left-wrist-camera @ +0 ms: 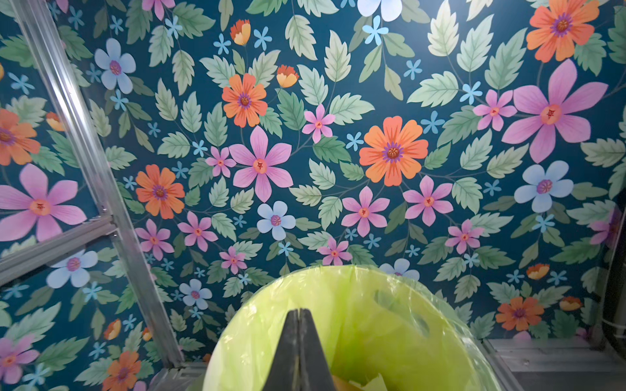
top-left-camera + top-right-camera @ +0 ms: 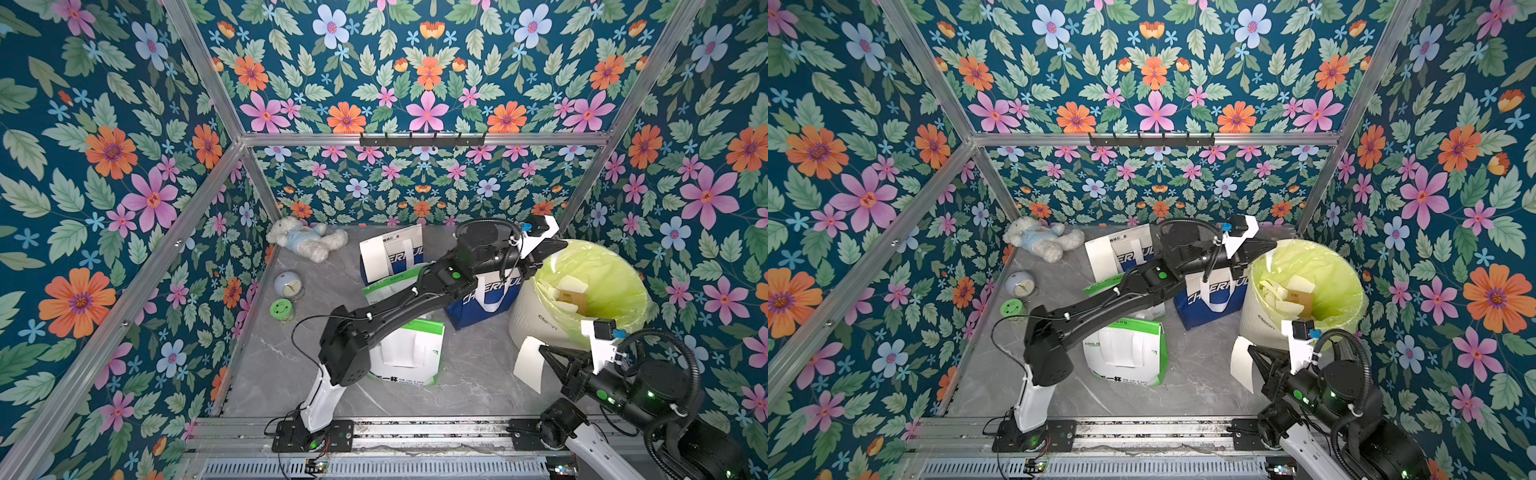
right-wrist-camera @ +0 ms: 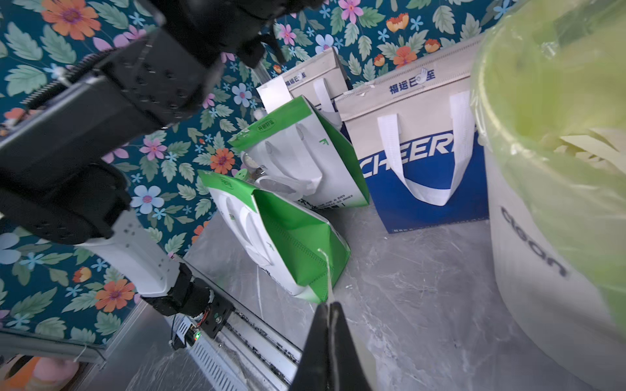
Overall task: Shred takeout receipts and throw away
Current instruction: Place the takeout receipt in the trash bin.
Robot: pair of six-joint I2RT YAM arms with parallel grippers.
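The bin bag [image 2: 615, 274] is thin, shiny plastic. The receipt [image 2: 528, 365] is plain matt paper. The teddy bear [image 2: 303, 241] is fluffy cloth.

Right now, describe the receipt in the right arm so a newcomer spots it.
Find the white bin with the yellow-green liner, on the right side. Just in front of its near side hangs a plain white sheet, the receipt, pinched in the right arm's shut jaws. Unlike the printed bags and the scraps in the bin, it is blank and held up.
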